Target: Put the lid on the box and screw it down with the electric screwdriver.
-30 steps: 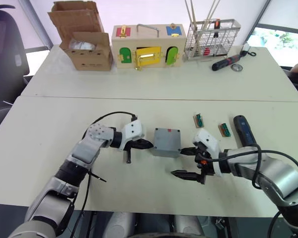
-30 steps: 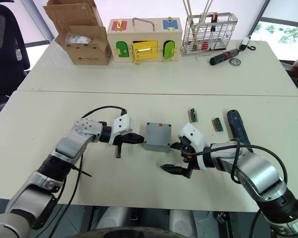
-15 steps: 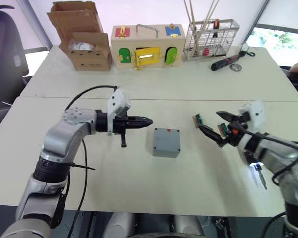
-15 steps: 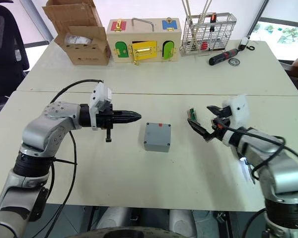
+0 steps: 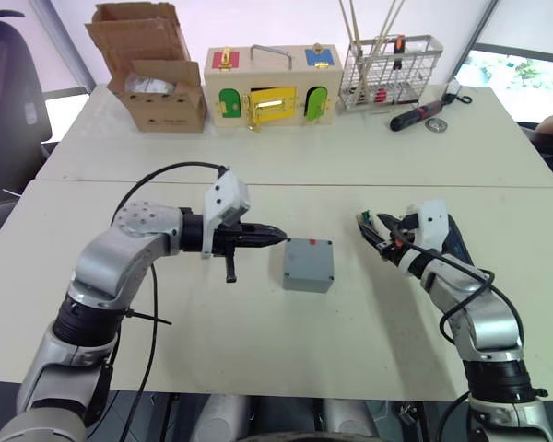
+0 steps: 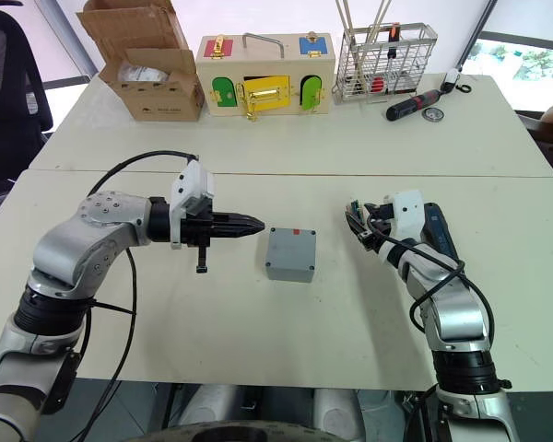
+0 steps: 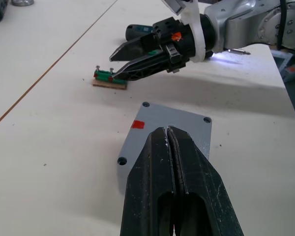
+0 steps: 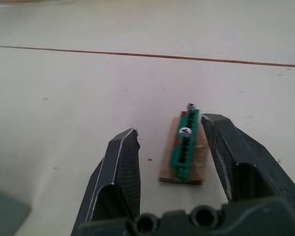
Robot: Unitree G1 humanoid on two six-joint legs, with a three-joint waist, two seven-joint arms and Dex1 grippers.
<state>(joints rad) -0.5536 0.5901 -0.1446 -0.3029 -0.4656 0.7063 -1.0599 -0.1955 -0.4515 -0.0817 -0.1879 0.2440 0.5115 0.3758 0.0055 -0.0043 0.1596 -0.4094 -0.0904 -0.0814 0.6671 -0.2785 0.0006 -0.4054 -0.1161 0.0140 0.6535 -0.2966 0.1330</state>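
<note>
A: Starting on the left, what do you see?

B: The left tool (image 5: 275,234) hovers above the desk (image 5: 258,341) with its two black fingers pressed together, tips aimed at the box (image 5: 309,264). The box stands just beyond those tips, not touching them.

A: And the lid?

B: The lid (image 7: 174,129) sits on top of the box, flush with its outline, three corner screw holes visible in the left wrist view (a small red mark shows at one edge). Nothing grips it.

A: Further right?

B: The right tool (image 5: 380,232) is near the desk surface, well apart from the box, its fingers spread. A small green terminal strip (image 8: 183,145) on a tan backing lies between the fingers in the right wrist view; I cannot tell whether either finger touches it.

A: The electric screwdriver?

B: It lies on the desk just behind the right wrist, its bluish-black body (image 5: 453,239) partly hidden by the arm, away from the box.

A: Anything at the back?

B: A cardboard box (image 5: 157,83), a wooden box with coloured doors (image 5: 272,87), and a wire rack (image 5: 394,72).
</note>
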